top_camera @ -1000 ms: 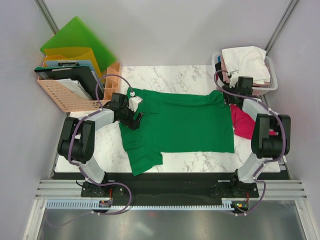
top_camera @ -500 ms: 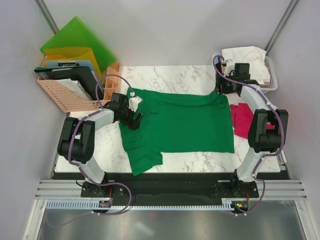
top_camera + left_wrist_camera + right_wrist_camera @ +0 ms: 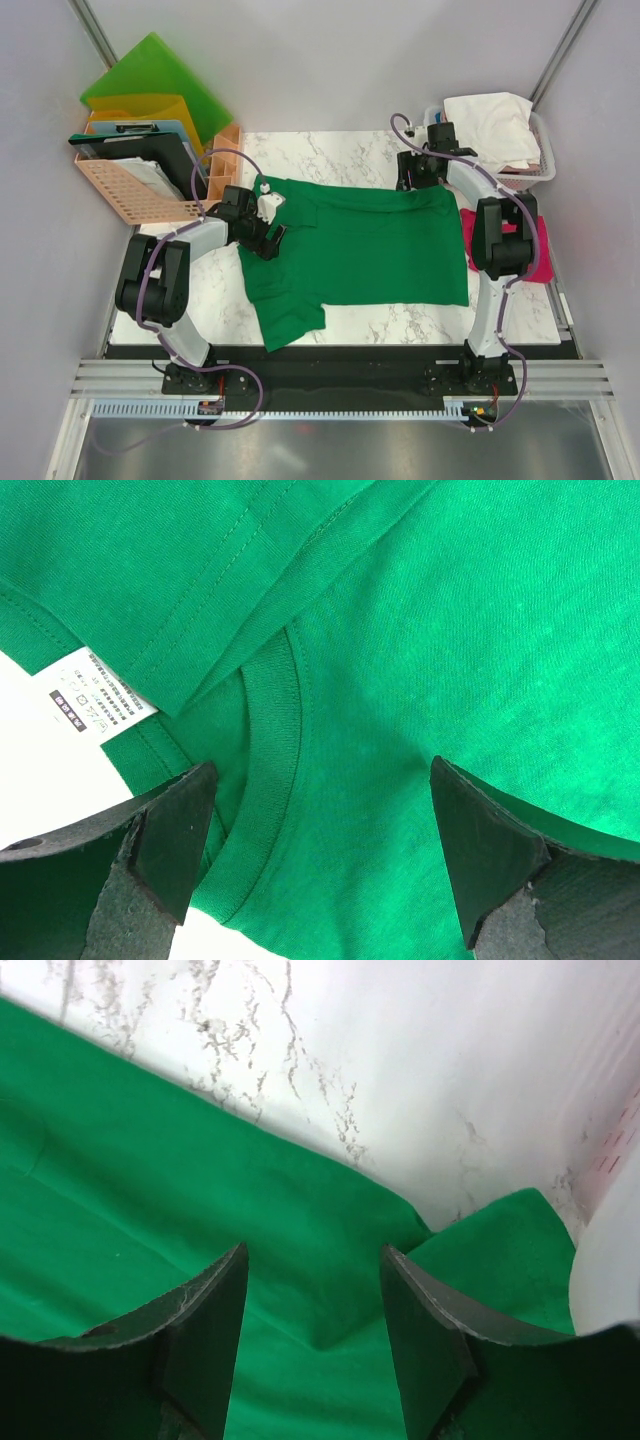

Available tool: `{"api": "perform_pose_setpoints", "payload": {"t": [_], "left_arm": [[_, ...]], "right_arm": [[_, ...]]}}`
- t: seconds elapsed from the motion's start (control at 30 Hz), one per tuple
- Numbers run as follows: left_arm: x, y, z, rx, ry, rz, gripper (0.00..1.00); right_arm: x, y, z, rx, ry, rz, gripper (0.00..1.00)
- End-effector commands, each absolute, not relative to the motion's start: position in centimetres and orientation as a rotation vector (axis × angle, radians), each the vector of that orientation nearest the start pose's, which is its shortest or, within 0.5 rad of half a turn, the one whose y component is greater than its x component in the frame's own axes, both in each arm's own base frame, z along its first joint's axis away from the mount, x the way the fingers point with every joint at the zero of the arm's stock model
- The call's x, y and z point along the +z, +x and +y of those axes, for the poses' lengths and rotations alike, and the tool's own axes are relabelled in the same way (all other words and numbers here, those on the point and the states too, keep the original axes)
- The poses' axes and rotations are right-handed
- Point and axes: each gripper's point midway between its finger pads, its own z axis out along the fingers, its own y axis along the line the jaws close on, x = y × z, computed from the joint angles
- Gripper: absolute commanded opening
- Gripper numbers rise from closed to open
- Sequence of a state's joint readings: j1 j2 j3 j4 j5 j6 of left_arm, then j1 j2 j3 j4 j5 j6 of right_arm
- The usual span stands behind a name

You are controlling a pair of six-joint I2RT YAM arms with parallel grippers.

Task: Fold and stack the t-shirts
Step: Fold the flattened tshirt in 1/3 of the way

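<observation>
Top view: green t-shirt (image 3: 360, 250) is lying spread flat across the marble surface (image 3: 340, 150), collar end to the left, hem to the right, one sleeve trailing toward the near edge. It looks laid out for folding, with the far side already folded over. Left tool (image 3: 262, 225) is sitting over the collar end and right tool (image 3: 418, 172) is reaching over the far right part of the hem, probably so each arm is taking one end and the cloth lifts evenly. Magenta t-shirt (image 3: 543, 250) is lying at the right edge of the surface, partly hidden behind the right arm, apparently waiting its turn. White t-shirt (image 3: 495, 118) is sitting heaped in the basket (image 3: 545, 172) at the far right corner. File rack (image 3: 130, 185) is standing at far left, out of the work. Left wrist view: left tool's jaws are standing wide, straddling the ribbed collar (image 3: 270, 770) and pinching nothing. A white label (image 3: 95, 695) is showing at a turned-over edge just beside them. Right wrist view: right tool's jaws are standing moderately apart above the far hem where green meets bare marble, gripping nothing. The hem corner (image 3: 500, 1230) is lying just right of the jaws. Can't tell if the tips are touching cloth.
</observation>
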State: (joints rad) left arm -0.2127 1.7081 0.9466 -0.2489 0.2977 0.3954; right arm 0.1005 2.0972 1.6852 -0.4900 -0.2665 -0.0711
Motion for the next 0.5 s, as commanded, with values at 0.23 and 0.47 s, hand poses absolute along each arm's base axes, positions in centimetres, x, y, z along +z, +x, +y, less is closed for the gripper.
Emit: {"api": "perform_pose_setpoints", "payload": {"t": [0.23, 0.47], "left_arm": [[0.5, 33.5, -11.2, -0.347, 0.907, 2.453, 0.95], [0.6, 33.6, -11.2, -0.351, 0.907, 2.450, 0.95]], "right_arm": [[9.4, 52.4, 7.6, 0.211, -0.281, 2.419, 0.62], [9.5, 52.5, 6.8, 0.162, -0.274, 2.419, 0.61]]}}
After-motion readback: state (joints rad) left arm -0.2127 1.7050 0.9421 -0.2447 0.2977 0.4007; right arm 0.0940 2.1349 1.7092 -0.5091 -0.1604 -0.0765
